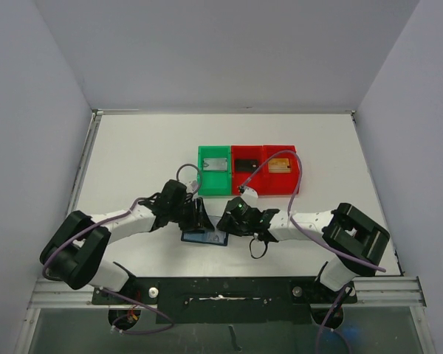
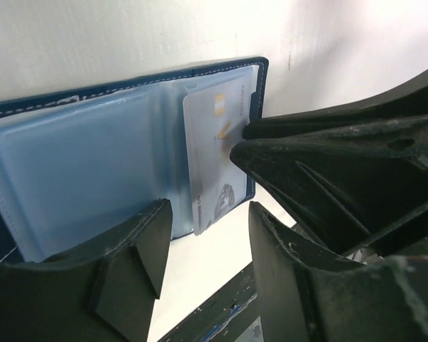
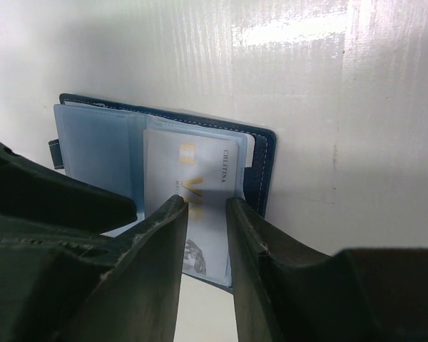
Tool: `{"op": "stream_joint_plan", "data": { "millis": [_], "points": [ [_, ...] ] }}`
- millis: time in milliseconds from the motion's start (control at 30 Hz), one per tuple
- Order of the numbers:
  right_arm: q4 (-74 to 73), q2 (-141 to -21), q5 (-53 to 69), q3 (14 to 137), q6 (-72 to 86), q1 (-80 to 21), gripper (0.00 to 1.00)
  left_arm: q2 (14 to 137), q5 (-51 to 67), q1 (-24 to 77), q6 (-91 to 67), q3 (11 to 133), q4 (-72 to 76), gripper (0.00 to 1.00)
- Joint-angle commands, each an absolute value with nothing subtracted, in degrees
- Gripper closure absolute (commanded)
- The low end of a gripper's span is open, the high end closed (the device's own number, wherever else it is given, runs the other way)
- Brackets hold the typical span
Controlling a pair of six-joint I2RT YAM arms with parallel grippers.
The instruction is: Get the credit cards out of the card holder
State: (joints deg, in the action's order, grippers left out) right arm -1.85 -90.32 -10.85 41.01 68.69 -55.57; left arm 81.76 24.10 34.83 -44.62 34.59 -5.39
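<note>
The wallet (image 1: 204, 237) lies open on the table (image 1: 133, 155) just ahead of the arm bases, with a pale card (image 3: 200, 160) tucked in an end pocket. The left tool (image 2: 207, 231) stands parted, gripping nothing. The right tool (image 3: 203, 214) has its narrow-set tips on the card; whether it pinches it, I can't tell. I'd pin the wallet with the left and draw the card out flat.
</note>
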Motion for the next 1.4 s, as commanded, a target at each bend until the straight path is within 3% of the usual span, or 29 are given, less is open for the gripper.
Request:
{"op": "stream_joint_plan", "data": {
  "millis": [0, 200, 667, 1367],
  "points": [
    [-4.2, -93.5, -8.9, 37.9, 69.2, -55.6, 0.69, 83.6, 25.8, 35.0, -46.5, 34.1, 2.1, 0.58],
    [-3.3, -92.9, -8.8, 36.3, 70.0, -55.3, 0.69, 83.5, 26.2, 35.0, -49.2, 31.3, 5.7, 0.69],
    [-0.8, -93.4, -7.2, 35.2, 70.2, -54.9, 0.69, 80.6, 32.5, 31.2, -59.6, 23.7, 22.3, 0.76],
    [0.2, -94.3, -6.3, 34.6, 70.3, -54.4, 0.70, 76.7, 31.1, 29.9, -59.9, 22.4, 19.9, 1.00]
  ]
}}
